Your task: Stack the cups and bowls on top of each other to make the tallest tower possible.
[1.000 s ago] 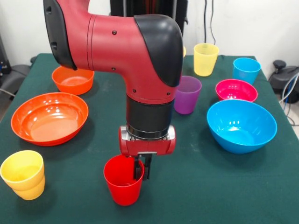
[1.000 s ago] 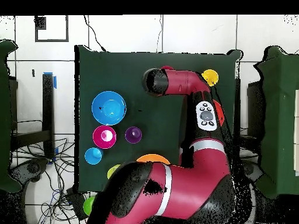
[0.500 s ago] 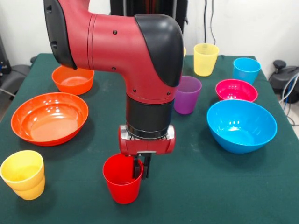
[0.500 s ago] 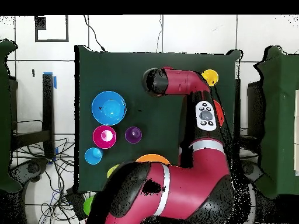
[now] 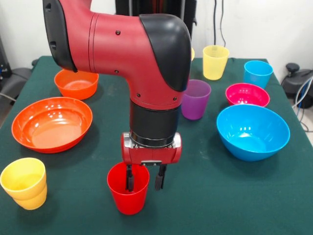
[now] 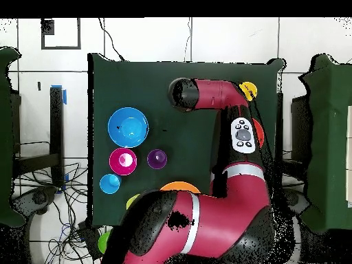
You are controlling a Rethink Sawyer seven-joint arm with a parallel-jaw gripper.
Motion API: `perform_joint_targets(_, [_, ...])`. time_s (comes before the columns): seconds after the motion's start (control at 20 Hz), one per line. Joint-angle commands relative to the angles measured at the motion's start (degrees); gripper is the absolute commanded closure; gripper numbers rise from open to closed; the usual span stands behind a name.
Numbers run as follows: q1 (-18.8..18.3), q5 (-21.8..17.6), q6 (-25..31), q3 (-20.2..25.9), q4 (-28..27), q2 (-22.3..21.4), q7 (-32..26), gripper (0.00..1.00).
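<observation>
A red cup point(image 5: 128, 195) stands upright on the green table point(image 5: 220, 196) near its front edge. My gripper point(image 5: 145, 180) is open right over it: one finger point(image 5: 129, 179) reaches inside the cup, the other point(image 5: 160, 179) hangs outside its right wall. The arm's wrist point(image 6: 182, 94) hides cup and gripper in the overhead view. The other cups stand apart: two stacked yellow-orange point(image 5: 23, 183) ones, purple point(image 5: 195, 99), pale yellow point(image 5: 215, 61), blue point(image 5: 257, 73). The bowls lie apart: wide orange point(image 5: 52, 122), small orange point(image 5: 76, 82), magenta point(image 5: 247, 94), large blue point(image 5: 253, 131).
The arm's big elbow covers the table's middle in the front view. In the overhead view the blue bowl point(image 6: 128, 126), magenta bowl point(image 6: 122, 161), purple cup point(image 6: 157, 159) and blue cup point(image 6: 109, 183) cluster at the left, and a yellow-orange bowl's rim point(image 6: 180, 185) peeks from under the arm.
The fingers, pinched together on the red cup's right wall before, have spread apart. The cup stands free and sits slightly further left.
</observation>
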Motion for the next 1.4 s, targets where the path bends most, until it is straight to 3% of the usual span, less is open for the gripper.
perform_joint_targets(0.05, [1.00, -5.32, 5.61, 1.92, -0.23, -0.28, -9.08, 0.00])
perform_joint_targets(0.5, [0.49, -4.56, 5.49, 2.17, 2.66, -2.02, -8.58, 0.00])
perform_joint_targets(0.9, [-0.07, -2.38, 10.74, 4.14, 1.91, -4.73, -10.66, 0.00])
perform_joint_targets(1.4, [-1.23, -1.70, 13.04, 5.37, 3.81, -7.85, -11.09, 0.00])
